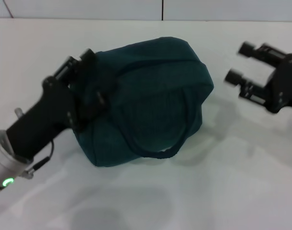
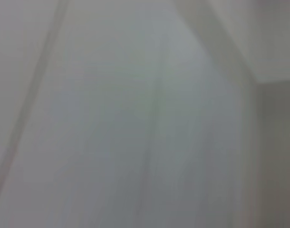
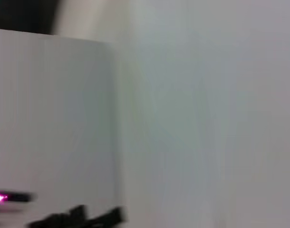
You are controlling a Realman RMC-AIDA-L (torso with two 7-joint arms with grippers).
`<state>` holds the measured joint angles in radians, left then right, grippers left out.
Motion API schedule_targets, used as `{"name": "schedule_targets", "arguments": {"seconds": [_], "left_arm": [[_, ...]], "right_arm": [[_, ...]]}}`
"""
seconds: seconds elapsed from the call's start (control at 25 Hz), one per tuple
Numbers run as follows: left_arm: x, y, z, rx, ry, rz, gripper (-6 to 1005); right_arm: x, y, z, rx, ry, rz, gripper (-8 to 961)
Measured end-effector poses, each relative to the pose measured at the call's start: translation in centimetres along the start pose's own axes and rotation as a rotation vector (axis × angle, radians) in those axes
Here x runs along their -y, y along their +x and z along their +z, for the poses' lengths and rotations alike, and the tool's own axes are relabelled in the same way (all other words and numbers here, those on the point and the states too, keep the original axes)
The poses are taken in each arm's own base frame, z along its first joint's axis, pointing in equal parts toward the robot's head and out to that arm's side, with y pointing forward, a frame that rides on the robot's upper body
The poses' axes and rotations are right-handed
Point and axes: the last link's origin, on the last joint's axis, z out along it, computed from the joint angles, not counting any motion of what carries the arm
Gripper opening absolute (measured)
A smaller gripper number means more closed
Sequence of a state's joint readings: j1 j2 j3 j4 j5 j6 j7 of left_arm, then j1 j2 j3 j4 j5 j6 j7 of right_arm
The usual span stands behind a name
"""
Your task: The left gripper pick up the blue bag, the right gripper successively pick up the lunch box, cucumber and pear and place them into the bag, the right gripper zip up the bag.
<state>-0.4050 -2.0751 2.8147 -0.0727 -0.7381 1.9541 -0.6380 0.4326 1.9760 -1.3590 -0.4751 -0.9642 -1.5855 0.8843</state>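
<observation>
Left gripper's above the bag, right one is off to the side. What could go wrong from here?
1. The left gripper meets the blue bag at its left edge only; the fabric could slip free or sag.
2. The bag's handle droops loose in front and may snag.
3. The right gripper, open and apart from the bag, gets no view of it from its wrist camera.

Blue bag point(image 1: 151, 100) contents hidden – left gripper point(image 1: 91, 79) fingers in the air above fabric; wrist views blurred.
</observation>
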Motion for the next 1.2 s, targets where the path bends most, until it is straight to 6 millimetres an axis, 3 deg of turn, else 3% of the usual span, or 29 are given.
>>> {"name": "schedule_targets", "arguments": {"seconds": [0.08,0.36,1.2], "left_arm": [[-0.7,-0.5,0.0,0.049,-0.074,0.035,766],[-1.6,-1.3,-0.6,0.1,-0.11,0.067,893],[-1.4,-1.6,-0.4,0.111,-0.091,0.083,890]], "right_arm": [[-0.6,0.0,1.1,-0.022,-0.085,0.004,629],[-2.0,0.8,3.0,-0.069,-0.203,0.0,650],[-2.9,1.9,3.1,-0.098,-0.223,-0.026,650]]}}
